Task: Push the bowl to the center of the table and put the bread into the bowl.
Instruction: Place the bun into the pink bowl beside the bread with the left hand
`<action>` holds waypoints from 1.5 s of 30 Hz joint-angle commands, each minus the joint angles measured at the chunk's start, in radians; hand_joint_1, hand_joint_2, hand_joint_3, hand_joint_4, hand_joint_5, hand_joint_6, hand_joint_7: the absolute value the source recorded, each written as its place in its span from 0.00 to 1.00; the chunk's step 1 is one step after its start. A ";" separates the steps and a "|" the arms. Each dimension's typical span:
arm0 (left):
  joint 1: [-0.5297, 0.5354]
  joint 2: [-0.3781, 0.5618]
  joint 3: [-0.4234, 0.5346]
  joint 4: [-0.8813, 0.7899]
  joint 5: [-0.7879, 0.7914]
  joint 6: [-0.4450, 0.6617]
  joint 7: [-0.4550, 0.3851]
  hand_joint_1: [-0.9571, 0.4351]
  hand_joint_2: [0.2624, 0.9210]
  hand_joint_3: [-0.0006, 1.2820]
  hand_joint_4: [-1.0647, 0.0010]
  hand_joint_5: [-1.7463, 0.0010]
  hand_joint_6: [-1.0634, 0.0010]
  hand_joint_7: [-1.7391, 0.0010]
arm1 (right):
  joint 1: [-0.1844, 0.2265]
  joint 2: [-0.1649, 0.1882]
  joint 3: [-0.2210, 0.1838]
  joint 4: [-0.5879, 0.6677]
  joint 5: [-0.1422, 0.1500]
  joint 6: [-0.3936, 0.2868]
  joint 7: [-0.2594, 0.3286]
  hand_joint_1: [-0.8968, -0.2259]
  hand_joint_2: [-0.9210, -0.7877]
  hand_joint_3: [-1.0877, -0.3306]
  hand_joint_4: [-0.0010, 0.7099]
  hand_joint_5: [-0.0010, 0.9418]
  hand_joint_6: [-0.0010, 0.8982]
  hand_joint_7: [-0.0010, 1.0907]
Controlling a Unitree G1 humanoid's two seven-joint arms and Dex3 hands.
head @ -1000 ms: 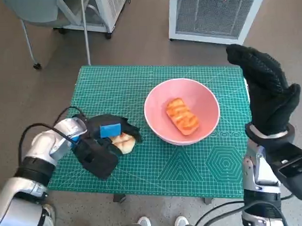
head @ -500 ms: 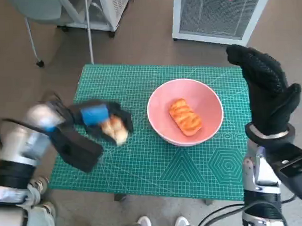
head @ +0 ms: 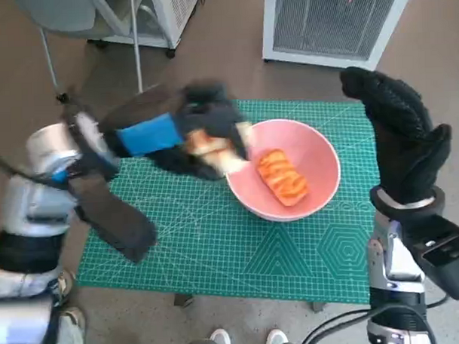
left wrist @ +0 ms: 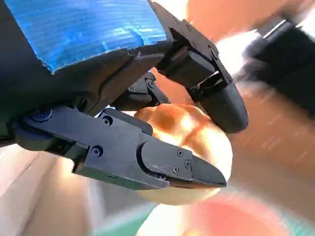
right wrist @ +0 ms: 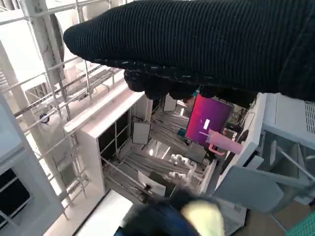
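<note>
Bread, a pale golden roll (head: 210,145), is gripped by the blue-taped black left hand (head: 184,133) over the pink bowl's (head: 321,188) rim, mid-table; a striped orange piece (head: 282,176) lies inside. The gloved right hand (head: 398,132) is raised, spread, holding nothing.

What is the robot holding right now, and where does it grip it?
The left hand holds a bread roll, its fingers clamped across the roll's sides. The right hand holds nothing.

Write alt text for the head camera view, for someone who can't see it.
The robot's left hand, motion-blurred, holds a piece of bread above the left rim of a pink bowl that already contains another piece of bread. The bowl sits on a green cutting mat covering a small table, while the gloved right hand is raised at the table's right edge, holding nothing.
</note>
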 commanded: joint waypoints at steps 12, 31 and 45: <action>-0.163 -0.181 -0.195 0.377 0.239 -0.050 0.141 0.69 1.00 0.07 0.40 0.33 0.42 0.30 | 0.008 -0.020 -0.001 0.014 -0.004 0.006 0.011 0.37 0.00 0.42 0.36 0.01 0.00 0.60; -0.077 -0.190 -0.247 0.417 0.235 0.161 -0.039 0.46 0.95 0.01 0.75 0.99 0.75 0.87 | 0.013 -0.012 0.000 0.014 -0.022 -0.003 -0.008 0.36 0.00 0.43 0.37 0.01 0.00 0.61; -0.037 -0.138 -0.132 0.331 0.041 0.137 -0.113 0.35 0.85 0.00 1.00 1.00 0.95 0.95 | -0.019 0.000 0.004 0.050 -0.052 -0.016 -0.026 0.36 0.00 0.42 0.37 0.01 0.00 0.60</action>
